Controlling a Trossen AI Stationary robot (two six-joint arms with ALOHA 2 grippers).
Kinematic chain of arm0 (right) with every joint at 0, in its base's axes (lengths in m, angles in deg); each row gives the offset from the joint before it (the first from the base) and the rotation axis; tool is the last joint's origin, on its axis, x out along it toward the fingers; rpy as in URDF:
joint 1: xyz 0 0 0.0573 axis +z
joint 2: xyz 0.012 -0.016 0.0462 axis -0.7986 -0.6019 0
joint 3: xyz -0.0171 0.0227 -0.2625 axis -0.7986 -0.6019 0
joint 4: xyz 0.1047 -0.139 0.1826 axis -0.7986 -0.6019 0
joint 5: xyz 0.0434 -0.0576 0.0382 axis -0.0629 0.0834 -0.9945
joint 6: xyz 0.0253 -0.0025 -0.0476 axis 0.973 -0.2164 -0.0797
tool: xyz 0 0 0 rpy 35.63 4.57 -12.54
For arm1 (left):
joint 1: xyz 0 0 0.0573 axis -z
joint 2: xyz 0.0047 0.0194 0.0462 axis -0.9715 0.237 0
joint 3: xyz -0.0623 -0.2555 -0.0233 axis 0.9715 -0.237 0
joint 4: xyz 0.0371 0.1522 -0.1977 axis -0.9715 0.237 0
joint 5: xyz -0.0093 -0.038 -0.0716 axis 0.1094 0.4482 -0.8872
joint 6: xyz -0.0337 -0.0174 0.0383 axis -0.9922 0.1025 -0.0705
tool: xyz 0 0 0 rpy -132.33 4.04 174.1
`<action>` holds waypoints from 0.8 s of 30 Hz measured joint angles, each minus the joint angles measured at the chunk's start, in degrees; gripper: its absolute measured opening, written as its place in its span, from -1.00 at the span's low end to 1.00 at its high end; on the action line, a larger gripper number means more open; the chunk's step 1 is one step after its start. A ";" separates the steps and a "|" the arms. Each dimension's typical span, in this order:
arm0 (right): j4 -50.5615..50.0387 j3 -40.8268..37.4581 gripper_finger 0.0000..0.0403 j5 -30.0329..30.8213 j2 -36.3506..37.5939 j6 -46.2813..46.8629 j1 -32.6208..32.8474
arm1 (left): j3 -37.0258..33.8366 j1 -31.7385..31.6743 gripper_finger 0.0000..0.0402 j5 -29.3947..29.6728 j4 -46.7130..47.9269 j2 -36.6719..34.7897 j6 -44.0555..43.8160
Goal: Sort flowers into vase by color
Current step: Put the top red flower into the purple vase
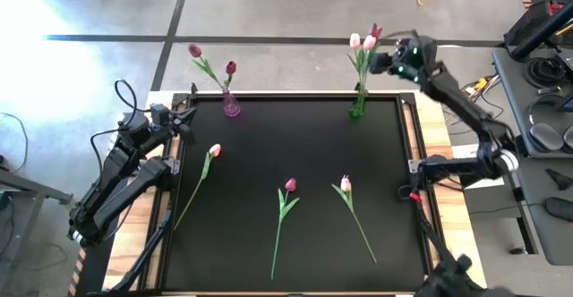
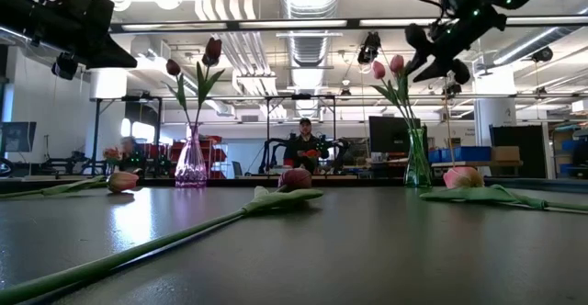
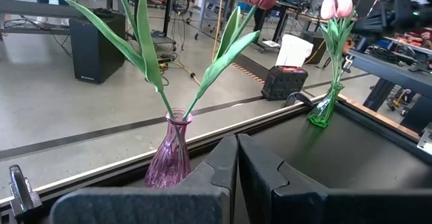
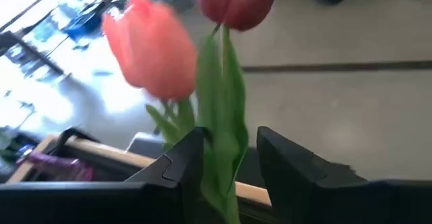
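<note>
A purple vase (image 1: 231, 106) at the mat's far edge holds two dark magenta tulips (image 1: 195, 51). A green vase (image 1: 358, 107) farther right holds pale pink tulips (image 1: 362, 41) and one magenta tulip (image 1: 376, 31). My right gripper (image 1: 391, 61) is open, high above the green vase among the flower heads; the magenta tulip's stem (image 4: 224, 150) runs between its fingers. My left gripper (image 1: 185, 123) is shut and waits left of the purple vase (image 3: 169, 160). Three tulips lie flat on the mat: pale (image 1: 214, 150), magenta (image 1: 290, 185) and pale (image 1: 346, 184). My right gripper has its fingers (image 4: 185, 163) on either side of the magenta tulip's upper stem and leaf (image 4: 219, 177), just below the head, coming level from the table's right side. A gap shows beside the stem; I cannot tell whether a finger touches it.
The black mat (image 1: 295, 136) is framed by a raised rail, with wooden table edges on both sides. The lying tulips' long stems (image 1: 360, 230) stretch toward the near edge. In the low view a person (image 2: 304, 144) sits far behind the table.
</note>
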 joint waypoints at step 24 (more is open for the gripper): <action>-4.20 11.90 -0.41 -15.23 -11.22 -7.17 -3.71 | 0.31 0.01 -1.00 -1.20 0.44 -0.02 -0.17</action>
